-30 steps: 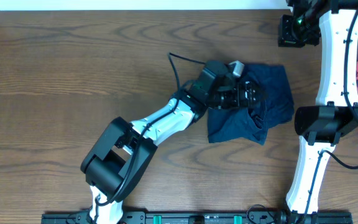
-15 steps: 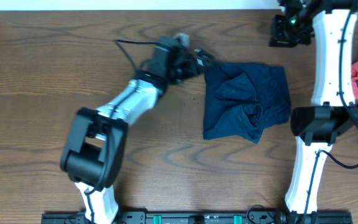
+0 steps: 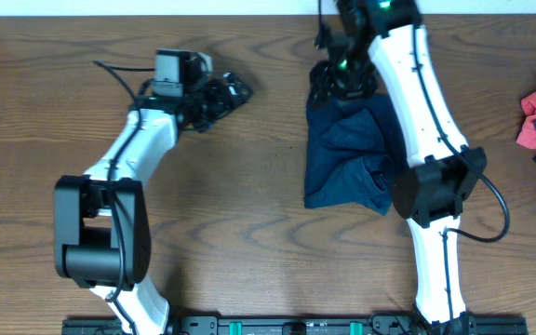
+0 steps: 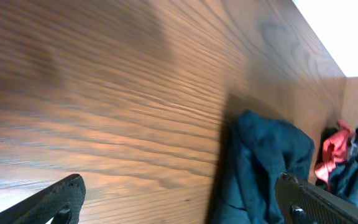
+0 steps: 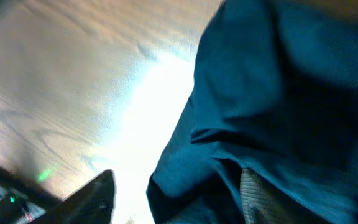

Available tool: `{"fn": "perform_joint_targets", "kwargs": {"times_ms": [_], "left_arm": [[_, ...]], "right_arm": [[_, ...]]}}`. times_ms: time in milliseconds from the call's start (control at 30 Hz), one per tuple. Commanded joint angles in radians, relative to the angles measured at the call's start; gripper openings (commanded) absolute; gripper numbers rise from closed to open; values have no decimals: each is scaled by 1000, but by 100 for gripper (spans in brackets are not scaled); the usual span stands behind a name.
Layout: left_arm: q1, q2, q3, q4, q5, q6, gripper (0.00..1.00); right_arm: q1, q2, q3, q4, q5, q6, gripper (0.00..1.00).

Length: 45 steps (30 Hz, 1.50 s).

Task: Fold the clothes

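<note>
- Clothes [image 3: 342, 163]: navy, crumpled, on table [image 3: 249, 233], 3 o'clock of centre.
- Left jaws: spread wide, empty, 10 o'clock.
- Right jaws: over clothes' 12 o'clock edge; grip cannot tell.

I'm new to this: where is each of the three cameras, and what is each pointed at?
Overhead: fixed above, looking straight down on the table, both arms, the left gripper, the right gripper and the navy garment.
Left wrist: low over the wood, facing the garment; its own fingertips show in the bottom corners.
Right wrist: close above the garment's edge; one own fingertip shows.
Shared: all three see the garment.
</note>
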Motion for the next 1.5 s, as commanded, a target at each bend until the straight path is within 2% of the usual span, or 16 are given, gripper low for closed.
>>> {"fn": "perform_joint_targets", "kwargs": {"times_ms": [0, 167, 200, 233, 300, 333, 367, 400, 467, 500, 700, 933, 1133, 1400, 1433, 1467], "left_arm": [[54, -19, 19, -20, 58, 69, 99], [68, -19, 19, -57, 67, 96, 99], [68, -19, 19, -64, 69, 97, 99], [68, -19, 19, -67, 77, 97, 99], [68, -19, 19, -70, 94, 97, 99], [68, -19, 19, -69, 105, 97, 98], [68, -19, 19, -68, 111, 97, 99], [68, -19, 19, -68, 111, 97, 99], [68, -19, 19, -70, 112, 97, 98], [68, -19, 19, -71, 112, 97, 99], [68, -19, 19, -75, 135, 97, 98], [68, -19, 19, -75, 137, 97, 98], [68, -19, 19, -75, 137, 97, 98], [68, -19, 19, -87, 144, 97, 98], [68, -19, 19, -89, 149, 97, 98], [68, -19, 19, -90, 154, 97, 98]], "right_arm": [[-13, 3, -98, -4, 4, -9, 72], [-48, 3, -180, 0, 7, -52, 86], [-56, 5, -192, 4, 7, -58, 86], [-63, 5, -205, 13, 6, -61, 84], [-74, 5, -233, 31, 6, -68, 70], [-77, 5, -248, 39, 6, -68, 66], [-80, 5, -260, 46, 6, -68, 68], [-81, 5, -280, 60, 7, -68, 76], [-82, 5, -296, 76, 7, -68, 84], [-82, 5, -299, 84, 6, -69, 84], [-93, 3, -220, 107, -2, -84, 83], [-133, 3, -79, 47, -1, -45, 80], [-193, 5, -120, 14, 3, -39, 81], [-203, 5, -222, 75, 2, -43, 81], [-200, 5, -240, 88, -2, -43, 80], [-198, 5, -255, 99, -10, -43, 72]]}}
